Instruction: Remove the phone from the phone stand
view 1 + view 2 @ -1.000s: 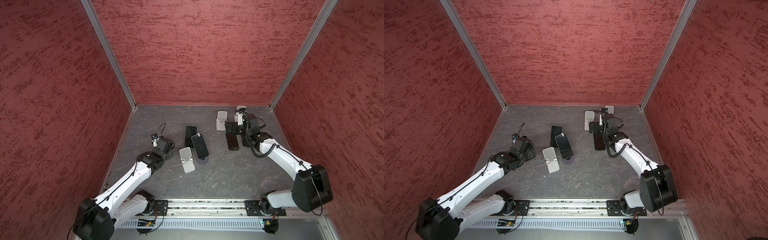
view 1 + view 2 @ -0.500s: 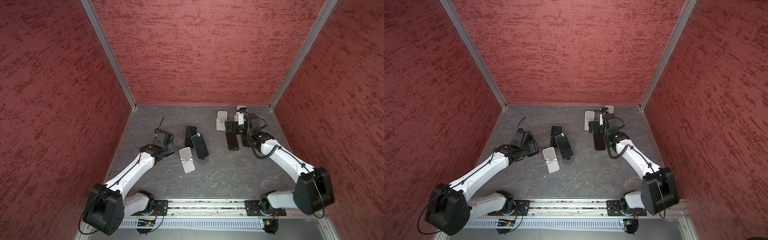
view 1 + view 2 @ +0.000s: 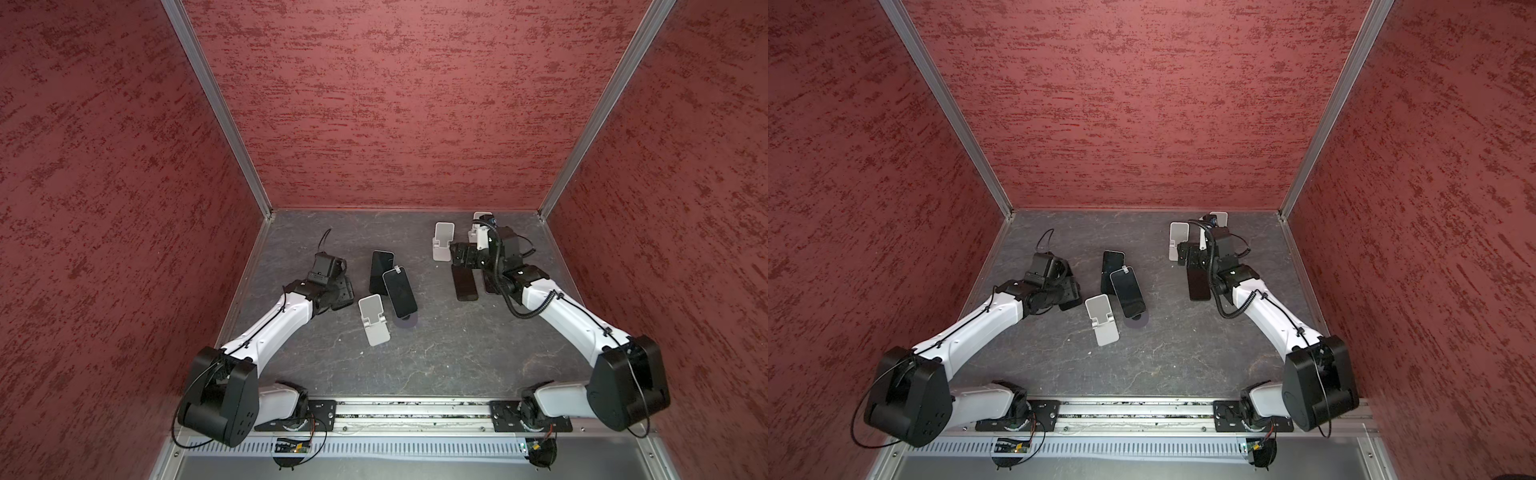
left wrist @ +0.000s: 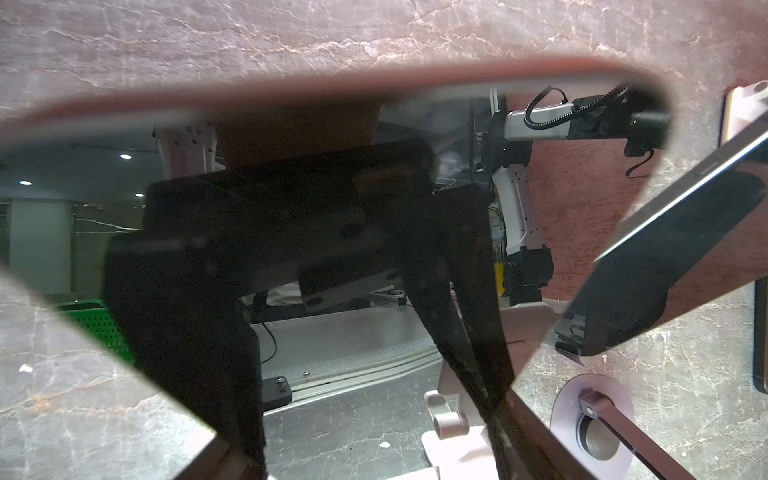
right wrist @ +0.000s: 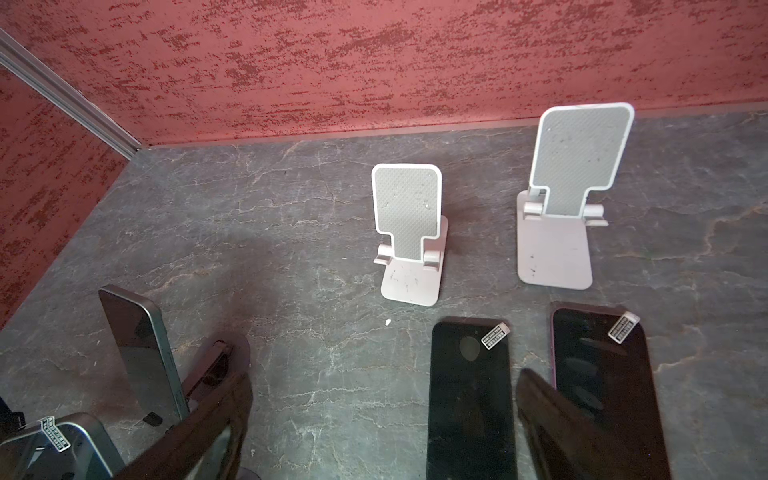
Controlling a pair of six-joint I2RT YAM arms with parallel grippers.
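Both top views: the labelled black phone (image 3: 400,291) leans on its round-footed grey stand (image 3: 406,322), just beside the white folding stand (image 3: 374,319). Left wrist: your left gripper (image 4: 370,428) clamps another glossy black phone (image 4: 353,353). Right wrist: your right gripper (image 5: 384,374) gapes above a flat black phone (image 5: 469,395).

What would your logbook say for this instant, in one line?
left claw: gripping phone | right claw: open over flat phone | propped phone: on round stand
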